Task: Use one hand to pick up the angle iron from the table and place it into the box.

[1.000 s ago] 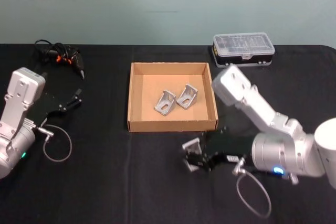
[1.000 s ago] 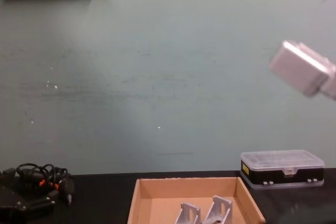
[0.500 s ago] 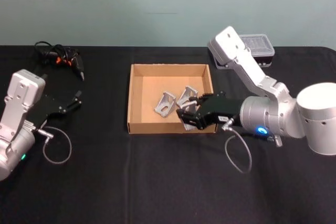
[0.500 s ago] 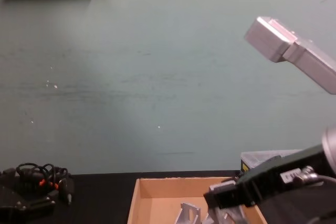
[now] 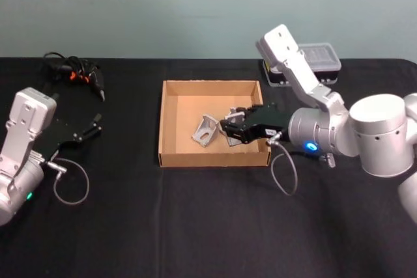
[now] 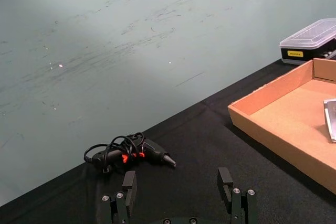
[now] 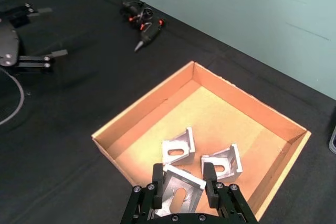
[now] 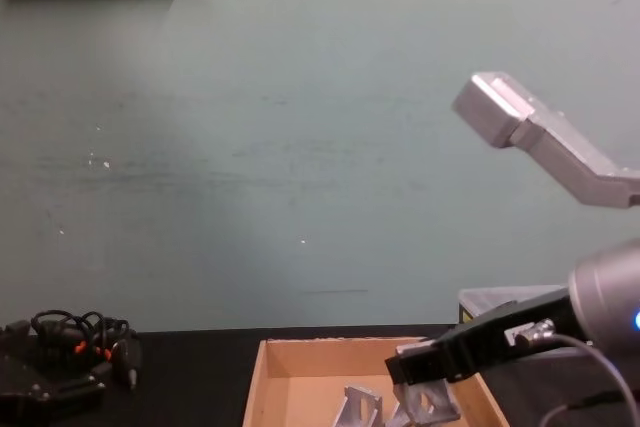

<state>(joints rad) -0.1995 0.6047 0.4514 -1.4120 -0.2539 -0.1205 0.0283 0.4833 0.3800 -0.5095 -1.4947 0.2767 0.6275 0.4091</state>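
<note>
Over the box [image 7: 142,119], my right gripper [image 7: 181,177] clamps the angle iron [image 7: 177,191]; released here, it could strike the brackets [image 7: 179,148] below (left gripper [image 6: 178,190] parked, open).

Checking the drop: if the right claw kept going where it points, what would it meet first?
Probably the box floor beside the two angle irons already inside; the right claw holds a third above it. Depth is unclear.
</note>
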